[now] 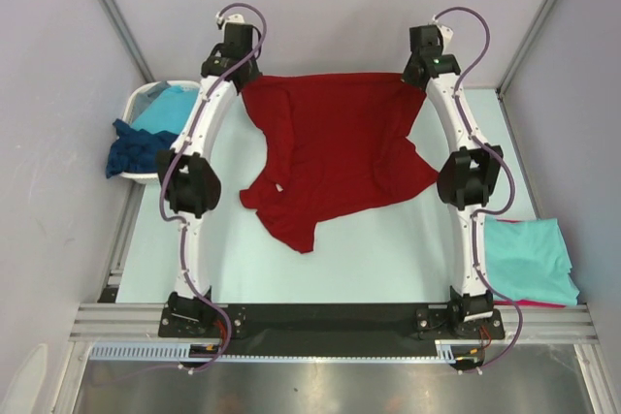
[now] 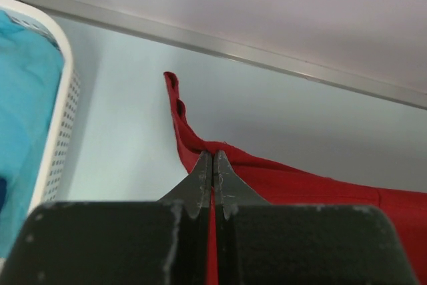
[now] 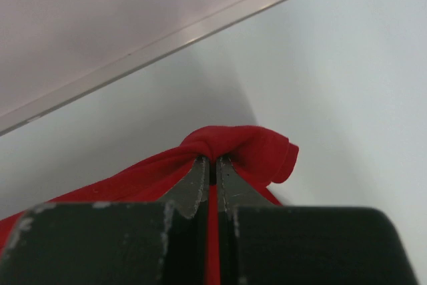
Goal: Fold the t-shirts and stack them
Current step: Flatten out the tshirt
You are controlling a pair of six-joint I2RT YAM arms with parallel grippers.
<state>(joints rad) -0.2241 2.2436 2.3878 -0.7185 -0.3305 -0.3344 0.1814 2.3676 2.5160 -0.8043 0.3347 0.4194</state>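
While the left gripper (image 2: 212,159) is clamped on the upper-left edge of the red shirt (image 1: 340,147), the right gripper (image 3: 213,161) is clamped on its bunched upper-right corner. Taut between them, the shirt fills the top view's centre.

Dark red t-shirt (image 1: 335,147) held open over table centre; four other t-shirts in two groups at the sides.

The dark red t-shirt hangs unfolded and wrinkled from both grippers. Its far edge is drawn out straight from side to side, with a small bunched fold at each far corner, and its near part tapers to an uneven point on the left. A turquoise t-shirt (image 1: 173,104) lies crumpled inside the basket (image 1: 136,102) at far left. A dark navy t-shirt (image 1: 136,147) hangs over the basket's near rim. A second turquoise t-shirt (image 1: 529,254) lies folded flat at the near right, on top of a second red t-shirt (image 1: 543,303), of which only a thin near edge shows.
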